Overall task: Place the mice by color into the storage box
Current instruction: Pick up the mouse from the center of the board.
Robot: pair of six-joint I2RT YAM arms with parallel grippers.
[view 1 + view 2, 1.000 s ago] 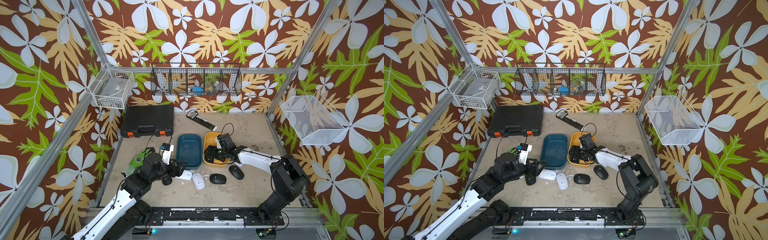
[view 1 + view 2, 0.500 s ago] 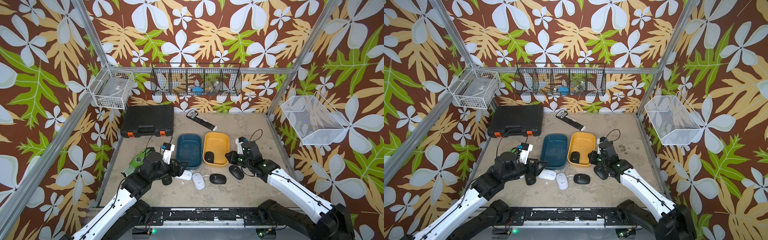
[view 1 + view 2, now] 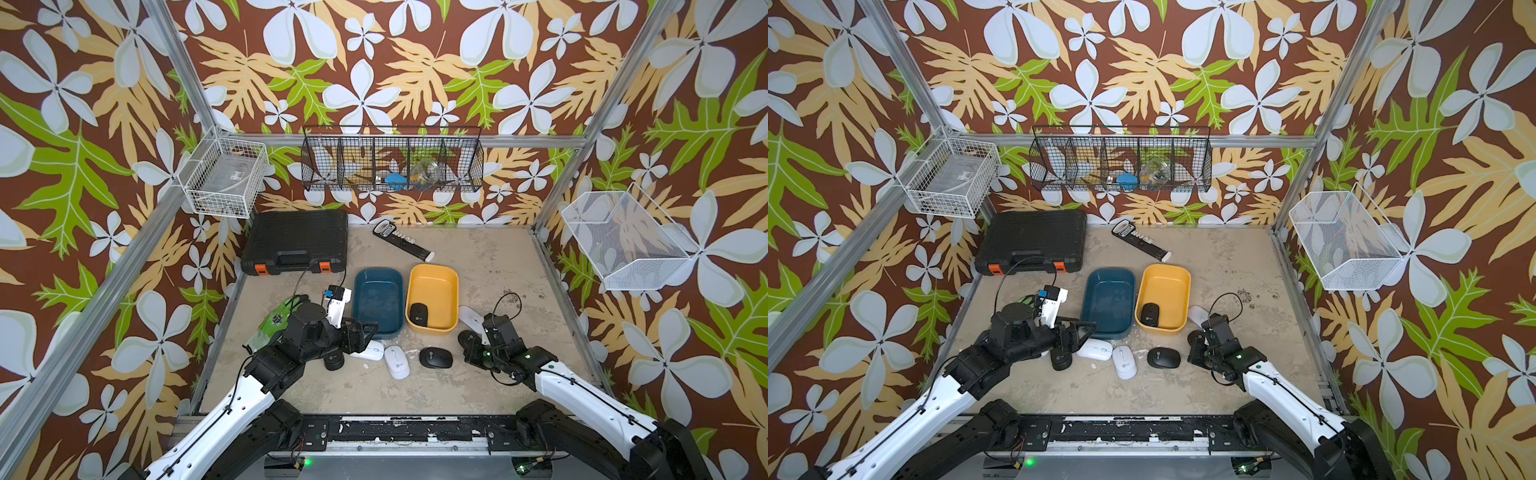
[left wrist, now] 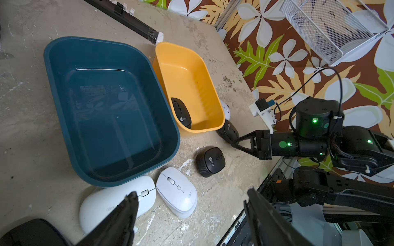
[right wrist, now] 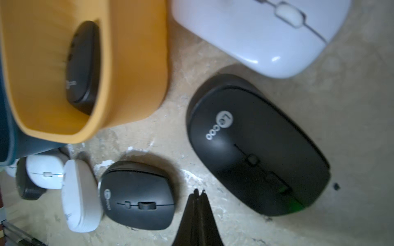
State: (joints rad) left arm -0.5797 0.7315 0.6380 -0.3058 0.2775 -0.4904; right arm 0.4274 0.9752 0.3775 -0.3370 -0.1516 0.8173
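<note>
A yellow tub (image 3: 432,274) holds one black mouse (image 3: 418,314); the blue tub (image 3: 378,286) beside it holds nothing. In front of the tubs lie two white mice (image 3: 397,361) (image 3: 370,350) and two black mice (image 3: 435,357) (image 3: 333,360). Another black mouse (image 5: 255,149) and a white mouse (image 3: 469,316) lie right of the yellow tub. My left gripper (image 4: 191,196) hangs open over the two white mice. My right gripper (image 5: 199,191) is shut on nothing, its tips low between two black mice.
A black tool case (image 3: 297,243) and a dark remote-like bar (image 3: 401,241) lie at the back. A green glove (image 3: 276,320) sits under my left arm. Wire baskets (image 3: 224,183) (image 3: 623,245) hang on the side walls.
My right arm has pulled back from the yellow tub, leaving a black mouse inside, and swung to the front right with its jaws shut. My left arm has hardly moved.
</note>
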